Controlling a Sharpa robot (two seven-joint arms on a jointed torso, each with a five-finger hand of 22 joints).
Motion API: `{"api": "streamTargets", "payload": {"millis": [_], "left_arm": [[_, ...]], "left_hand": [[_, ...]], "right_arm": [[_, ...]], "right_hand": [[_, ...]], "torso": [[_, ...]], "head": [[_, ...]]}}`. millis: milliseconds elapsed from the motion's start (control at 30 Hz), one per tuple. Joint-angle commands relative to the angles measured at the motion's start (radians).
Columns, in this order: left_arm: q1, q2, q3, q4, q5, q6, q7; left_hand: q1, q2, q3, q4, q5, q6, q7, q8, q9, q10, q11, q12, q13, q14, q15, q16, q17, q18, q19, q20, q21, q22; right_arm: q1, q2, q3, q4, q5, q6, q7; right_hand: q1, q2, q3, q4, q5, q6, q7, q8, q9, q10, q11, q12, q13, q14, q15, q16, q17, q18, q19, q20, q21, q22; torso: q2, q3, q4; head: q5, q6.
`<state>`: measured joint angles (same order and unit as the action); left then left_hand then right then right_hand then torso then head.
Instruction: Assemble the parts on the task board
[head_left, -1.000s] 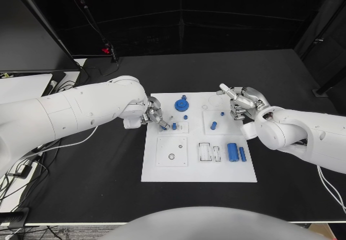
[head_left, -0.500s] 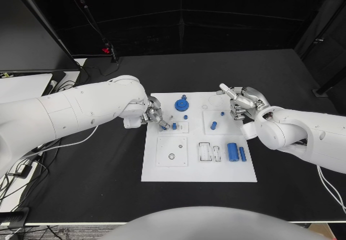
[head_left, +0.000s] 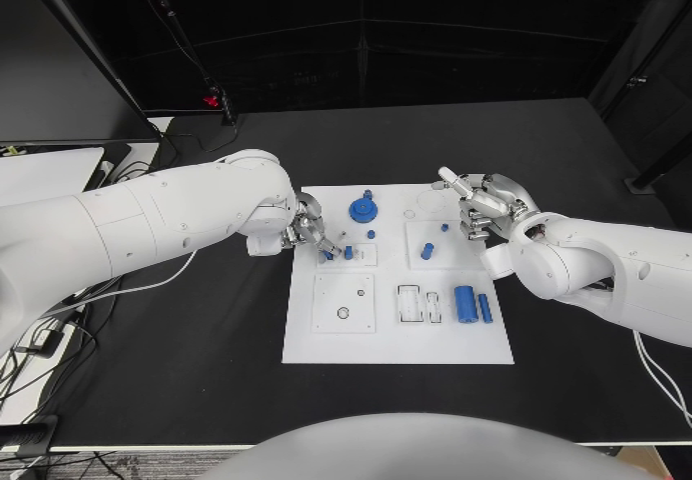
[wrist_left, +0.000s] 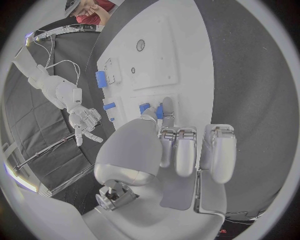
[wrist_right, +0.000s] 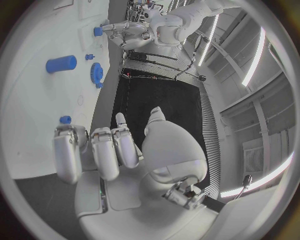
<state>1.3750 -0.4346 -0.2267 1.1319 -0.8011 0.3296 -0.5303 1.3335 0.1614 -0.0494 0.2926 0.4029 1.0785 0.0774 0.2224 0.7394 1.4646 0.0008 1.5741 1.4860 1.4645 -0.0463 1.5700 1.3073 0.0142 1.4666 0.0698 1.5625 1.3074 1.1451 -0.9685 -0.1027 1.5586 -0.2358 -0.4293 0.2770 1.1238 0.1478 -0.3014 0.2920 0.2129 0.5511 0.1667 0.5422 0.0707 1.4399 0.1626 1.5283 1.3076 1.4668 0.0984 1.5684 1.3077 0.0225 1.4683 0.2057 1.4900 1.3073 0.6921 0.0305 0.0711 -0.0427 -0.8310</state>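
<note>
On flat white task board (head_left: 397, 345): left hand (head_left: 306, 232) fingers (wrist_left: 167, 111) pinching blue peg (head_left: 348, 253).

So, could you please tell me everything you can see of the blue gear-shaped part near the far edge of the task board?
The blue gear is a round, toothed disc that looks like plastic, with a raised hub and a small blue stub rising at its far side. It lies flat on the white task board, near the far edge and left of the middle. The right wrist view shows its toothed rim from the side. Neither hand touches it: the left hand is at a small blue piece nearer the board's left edge, and the right hand hovers apart.
</note>
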Motion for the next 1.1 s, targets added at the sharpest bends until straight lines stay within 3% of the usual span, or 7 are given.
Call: {"api": "streamTargets", "payload": {"millis": [33,400,667,800,933,1033,1100], "left_arm": [[-0.015,0.002,-0.01,-0.001,-0.014,0.034,-0.042],[-0.016,-0.002,-0.01,0.0,-0.014,0.023,-0.034],[-0.016,-0.005,-0.01,0.003,-0.014,0.032,-0.026],[-0.016,-0.01,-0.01,0.009,-0.014,0.026,-0.019],[-0.016,-0.017,-0.01,0.016,-0.014,0.023,-0.015],[-0.016,-0.025,-0.01,0.025,-0.014,0.008,-0.007],[-0.015,-0.033,-0.01,0.035,-0.014,-0.021,0.01]], "left_hand": [[-0.003,0.009,-0.012,0.001,-0.01,-0.07,-0.012,0.001,0.0,0.106,0.006,-0.003,0.085,0.106,0.01,0.001,0.263,-0.008,0.085,0.009,-0.007,0.256],[-0.154,-0.012,-0.105,0.002,-0.067,-0.088,-0.006,0.041,-0.002,0.106,0.013,-0.003,0.085,0.106,0.018,0.001,0.263,-0.008,0.082,0.019,-0.009,0.255],[-0.165,-0.016,-0.116,0.001,-0.071,-0.09,-0.006,0.047,-0.002,0.106,0.013,-0.003,0.085,0.106,0.018,0.001,0.263,-0.007,0.081,0.02,-0.01,0.254],[-0.196,-0.017,-0.141,0.001,-0.086,-0.092,-0.007,0.069,0.005,0.106,0.012,-0.003,0.085,0.106,0.018,0.001,0.263,-0.008,0.083,0.02,-0.008,0.255],[-0.243,-0.009,-0.174,0.0,-0.159,-0.103,-0.006,0.098,0.017,0.106,0.013,-0.003,0.085,0.106,0.019,0.001,0.263,-0.009,0.086,0.021,-0.006,0.256],[-0.255,-0.008,-0.188,0.0,-0.18,-0.11,-0.005,0.111,0.022,0.106,0.014,-0.003,0.085,0.106,0.019,0.001,0.263,-0.009,0.086,0.021,-0.006,0.256],[-0.247,-0.009,-0.195,-0.002,-0.185,-0.148,0.001,0.122,0.032,0.106,0.018,-0.003,0.085,0.106,0.021,0.001,0.263,-0.008,0.085,0.021,-0.007,0.256]], "right_arm": [[0.001,-0.001,0.0,0.002,-0.001,-0.002,0.008],[0.001,-0.001,0.0,0.002,-0.001,-0.002,0.007],[0.001,-0.002,0.0,0.001,-0.001,-0.003,0.007],[0.001,-0.001,0.0,-0.001,-0.001,-0.004,0.007],[0.001,-0.001,0.0,-0.001,-0.001,-0.003,0.007],[0.001,-0.001,0.0,-0.002,-0.001,-0.003,0.006],[0.0,0.0,0.0,-0.002,-0.001,-0.003,0.006]], "right_hand": [[-0.001,0.007,-0.006,0.0,0.004,-0.005,0.069,0.004,-0.001,0.0,0.0,-0.003,0.147,0.104,0.006,0.002,0.263,0.008,0.006,0.007,-0.004,0.223],[-0.001,0.007,-0.006,0.0,0.004,-0.005,0.069,0.004,-0.001,0.0,0.0,-0.003,0.147,0.104,0.006,0.002,0.263,0.008,0.006,0.007,-0.004,0.223],[-0.001,0.007,-0.006,0.0,0.004,-0.005,0.069,0.004,-0.001,0.0,0.0,-0.003,0.147,0.104,0.006,0.002,0.263,0.008,0.006,0.007,-0.004,0.223],[-0.001,0.007,-0.006,0.0,0.004,-0.005,0.069,0.004,-0.001,0.0,0.0,-0.003,0.147,0.104,0.006,0.002,0.263,0.008,0.006,0.007,-0.004,0.223],[-0.001,0.007,-0.006,0.0,0.004,-0.005,0.069,0.004,-0.001,0.0,0.0,-0.003,0.147,0.104,0.006,0.002,0.263,0.008,0.006,0.007,-0.004,0.223],[-0.001,0.008,-0.007,0.0,0.004,-0.004,0.068,0.005,-0.001,0.0,0.0,-0.003,0.147,0.104,0.006,0.002,0.263,0.008,0.005,0.007,-0.005,0.223],[-0.001,0.008,-0.007,0.0,0.004,-0.004,0.068,0.005,-0.001,0.0,0.0,-0.003,0.147,0.104,0.006,0.002,0.263,0.008,0.005,0.007,-0.005,0.223]], "torso": [[0.0,-0.0001,-0.0002],[-0.001,-0.0003,0.0002],[-0.001,0.0,0.0006],[0.0,0.0,0.0008],[0.0,0.0,0.0003],[0.0,-0.0003,0.0008],[-0.001,-0.0002,0.0008]], "head": [[-0.001,-0.001],[-0.002,0.0],[-0.002,0.001],[-0.003,0.002],[-0.004,0.003],[-0.006,0.004],[-0.007,0.004]]}}
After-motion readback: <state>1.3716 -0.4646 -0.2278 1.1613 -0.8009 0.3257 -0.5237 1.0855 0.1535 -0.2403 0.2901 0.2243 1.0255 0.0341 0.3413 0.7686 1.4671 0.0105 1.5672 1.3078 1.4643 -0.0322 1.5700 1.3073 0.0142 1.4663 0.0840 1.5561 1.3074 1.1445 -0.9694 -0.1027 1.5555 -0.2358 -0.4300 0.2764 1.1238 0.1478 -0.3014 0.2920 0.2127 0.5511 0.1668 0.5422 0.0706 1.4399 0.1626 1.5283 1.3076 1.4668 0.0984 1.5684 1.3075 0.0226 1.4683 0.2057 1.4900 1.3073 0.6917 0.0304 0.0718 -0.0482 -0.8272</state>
